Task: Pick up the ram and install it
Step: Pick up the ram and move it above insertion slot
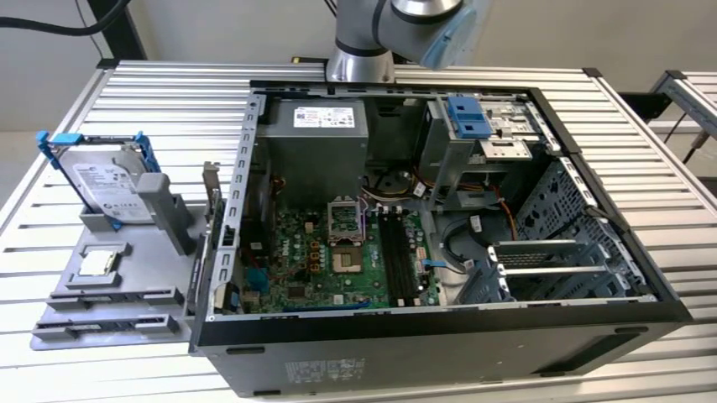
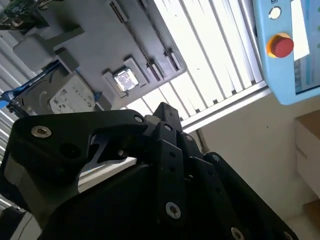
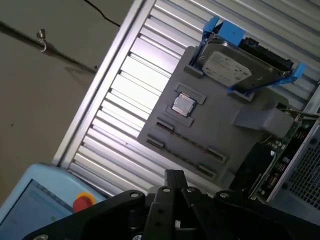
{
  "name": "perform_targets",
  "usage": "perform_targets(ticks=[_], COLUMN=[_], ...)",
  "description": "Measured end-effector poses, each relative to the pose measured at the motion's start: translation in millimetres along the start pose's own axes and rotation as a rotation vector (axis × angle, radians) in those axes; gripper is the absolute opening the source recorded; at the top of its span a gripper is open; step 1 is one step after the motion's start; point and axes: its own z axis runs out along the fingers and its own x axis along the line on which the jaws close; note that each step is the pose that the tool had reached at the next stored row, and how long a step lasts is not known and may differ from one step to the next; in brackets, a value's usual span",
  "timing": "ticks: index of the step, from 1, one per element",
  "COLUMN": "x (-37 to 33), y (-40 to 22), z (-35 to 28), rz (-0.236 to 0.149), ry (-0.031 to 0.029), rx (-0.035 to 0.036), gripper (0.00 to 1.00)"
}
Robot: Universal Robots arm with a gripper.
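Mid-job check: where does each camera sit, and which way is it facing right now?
Exterior view: off the arm, high up, looking down into the open computer case and grey tray; the arm shows at the top.
First wrist view: on the wrist, looking past the gripper down at the tray.
Second wrist view: on the wrist, looking over the gripper at that tray.
Shared: all three show the hard drive and small chip.

A green expansion card stands upright on the grey tray [image 1: 67,323] beside the computer case [image 1: 448,357].

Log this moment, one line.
arm: high, far side of case | gripper: apart from tray | tray holds hard drive, chip
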Motion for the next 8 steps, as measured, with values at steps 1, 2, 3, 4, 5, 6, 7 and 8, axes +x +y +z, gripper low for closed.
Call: perform_targets(ticks=[1, 2, 3, 4, 5, 6, 7, 8], x=[0.0, 0.0, 0.0, 0.0, 0.0, 0.0, 0.0, 0.0], y=[0.0, 0.0, 0.0, 0.0, 0.0, 0.0, 0.0, 0.0], z=[0.0, 0.0, 0.0, 0.0, 0.0, 0.0, 0.0, 0.0], rz=[-0.018, -0.037, -0.053, -0.072, -0.091, -0.109, -0.127, -0.145], ry=[0.0009, 0.0019, 0.0027, 0.0038, 0.0047, 0.0058, 0.0067, 0.0076], rx=[0.0011, 0.0022, 0.0032, 0.0045, 0.0057, 0.0069, 0.0081, 0.0092], gripper=[0.00, 0.00, 0.00, 0.00, 0.00, 0.00, 0.00, 0.00])
